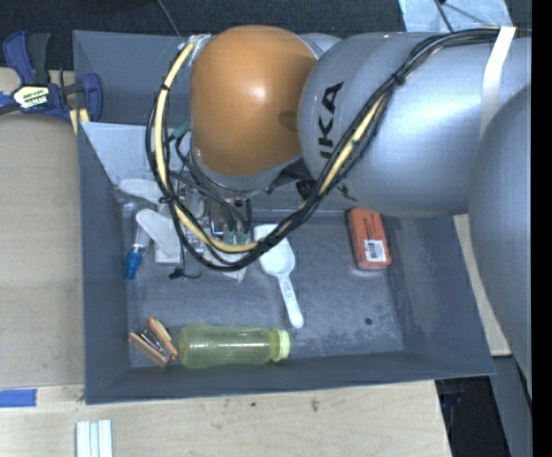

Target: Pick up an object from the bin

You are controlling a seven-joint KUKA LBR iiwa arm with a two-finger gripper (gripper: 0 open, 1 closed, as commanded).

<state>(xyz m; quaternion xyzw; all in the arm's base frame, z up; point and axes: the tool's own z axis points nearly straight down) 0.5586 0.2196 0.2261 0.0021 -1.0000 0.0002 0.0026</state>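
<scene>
Bin [100, 293] contents all lie on the floor, so you have no pick on record yet.

- **Near wall:** a yellow-green bottle [233, 346] lies on its side, with wooden clothespins [152, 343] touching its left end.
- **Middle:** a white spoon [290, 298] lies with its handle pointing near and its bowl far.
- **Left:** a small blue-tipped piece [133, 260] lies by the left wall.
- **Right:** an orange block [368, 239] lies well apart from the rest.
- **Far left:** the gripper [217, 228] hangs low under the arm's orange cover [247, 98], between some white plastic pieces [152, 227] and the spoon's bowl.

You cannot tell whether the gripper is apart or together, as cables and the cover hide it. In my judgement the approach is done. The grasp and the lift are left.
</scene>
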